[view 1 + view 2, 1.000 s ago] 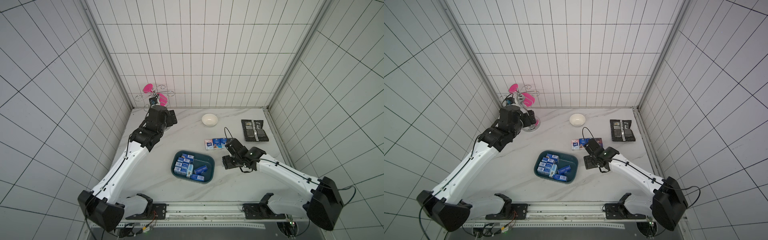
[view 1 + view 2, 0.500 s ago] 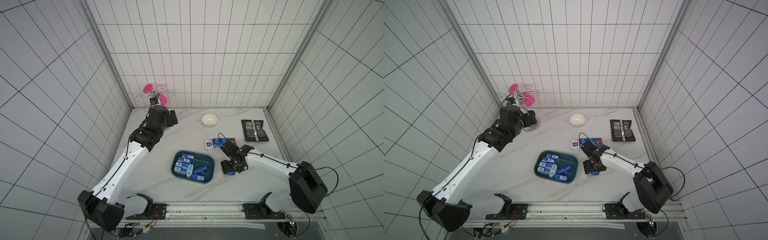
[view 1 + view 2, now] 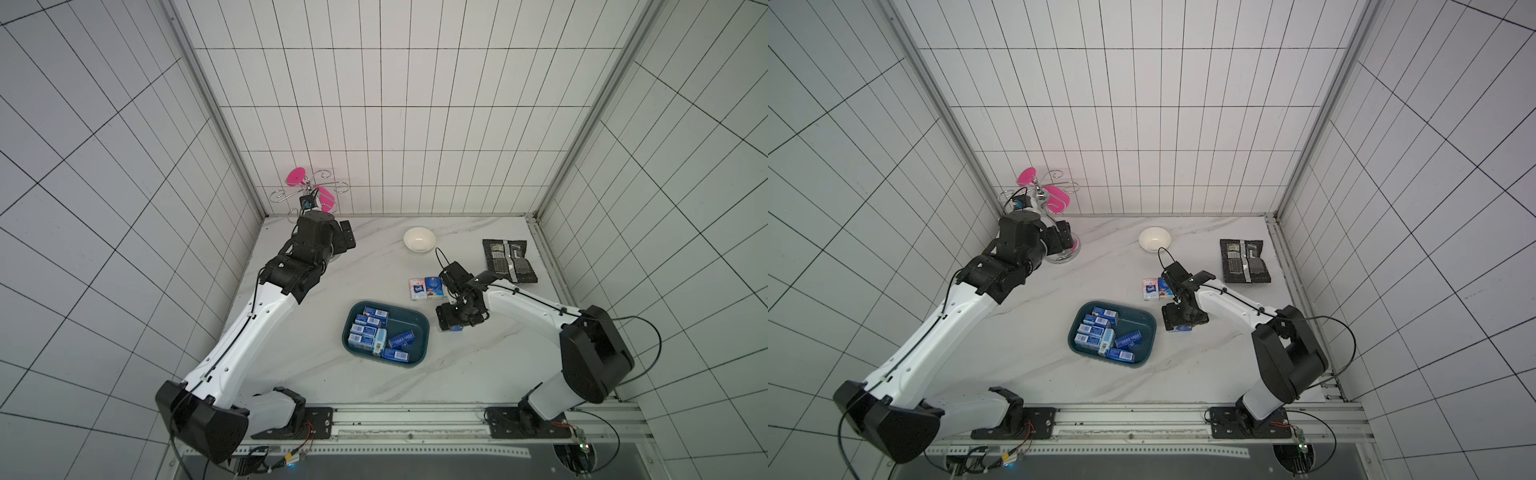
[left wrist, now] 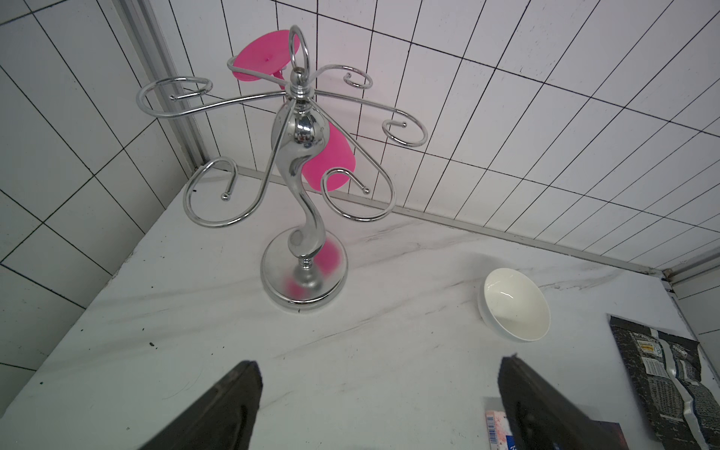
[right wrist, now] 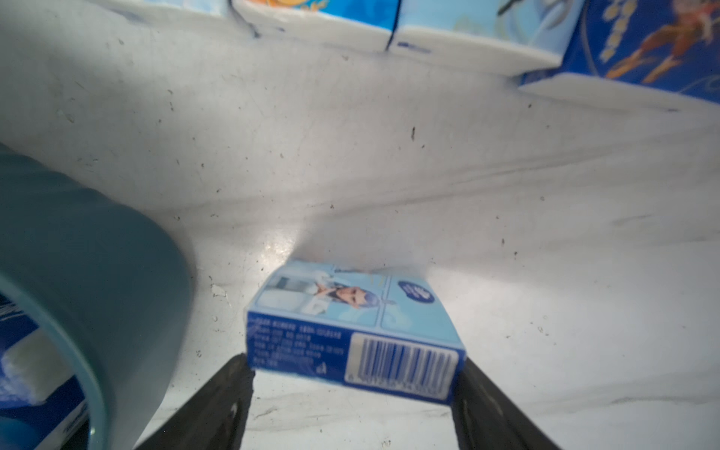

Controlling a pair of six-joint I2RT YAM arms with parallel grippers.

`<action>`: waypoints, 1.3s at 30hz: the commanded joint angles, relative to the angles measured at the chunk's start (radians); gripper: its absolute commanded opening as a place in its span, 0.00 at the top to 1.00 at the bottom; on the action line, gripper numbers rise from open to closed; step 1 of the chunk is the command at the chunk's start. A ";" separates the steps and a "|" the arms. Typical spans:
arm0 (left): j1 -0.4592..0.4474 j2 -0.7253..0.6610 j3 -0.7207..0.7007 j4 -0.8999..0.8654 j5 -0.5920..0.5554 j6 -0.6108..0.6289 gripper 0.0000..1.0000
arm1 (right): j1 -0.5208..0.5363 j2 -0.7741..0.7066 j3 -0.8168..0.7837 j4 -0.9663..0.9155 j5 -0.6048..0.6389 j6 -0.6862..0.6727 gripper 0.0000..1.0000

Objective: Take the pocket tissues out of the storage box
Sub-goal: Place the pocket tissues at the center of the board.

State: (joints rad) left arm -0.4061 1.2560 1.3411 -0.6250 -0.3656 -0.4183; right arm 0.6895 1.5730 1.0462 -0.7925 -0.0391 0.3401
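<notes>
The dark teal storage box [image 3: 409, 312] [image 3: 1138, 318] holds several blue pocket tissues [image 3: 365, 332] [image 3: 1096, 332]. A few more packs [image 3: 428, 288] [image 3: 1156, 288] lie on the table behind the box's right end. My right gripper [image 3: 451, 328] [image 3: 1177, 328] is low over the table just right of the box. In the right wrist view its jaws [image 5: 354, 366] stand open, flanking the ends of a light blue pack [image 5: 354, 331] lying on the marble beside the box wall [image 5: 97, 272]. My left gripper [image 4: 378, 364] [image 3: 345, 239] is open and empty at the back left.
A chrome stand with pink cups [image 3: 309, 195] [image 4: 304, 195] stands in the back left corner in front of my left gripper. A white bowl [image 3: 419, 240] [image 4: 514, 304] sits at the back centre. A flat black foil packet [image 3: 509, 261] lies at the back right.
My right gripper has come down to the table beside the box's right end, and its jaws have widened around the light blue pack. The left arm has not moved.
</notes>
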 commanded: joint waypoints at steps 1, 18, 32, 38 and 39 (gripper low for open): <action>-0.005 -0.009 0.009 0.010 -0.004 0.006 0.02 | -0.025 -0.025 0.020 -0.042 0.001 -0.035 0.18; -0.005 0.010 0.054 -0.004 -0.010 0.026 0.02 | -0.052 -0.196 -0.040 0.005 -0.069 0.010 0.49; -0.005 0.026 0.059 -0.001 -0.010 0.025 0.02 | 0.001 -0.136 -0.099 0.172 -0.172 0.060 0.65; -0.005 0.023 0.060 -0.007 -0.019 0.033 0.02 | -0.008 -0.081 -0.080 0.193 -0.166 0.056 0.64; -0.005 0.023 0.062 -0.012 -0.023 0.036 0.02 | -0.012 -0.073 -0.080 0.196 -0.168 0.054 0.63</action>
State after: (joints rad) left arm -0.4095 1.2842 1.3903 -0.6300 -0.3721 -0.3996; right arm 0.6865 1.4796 0.9649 -0.6151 -0.2050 0.3904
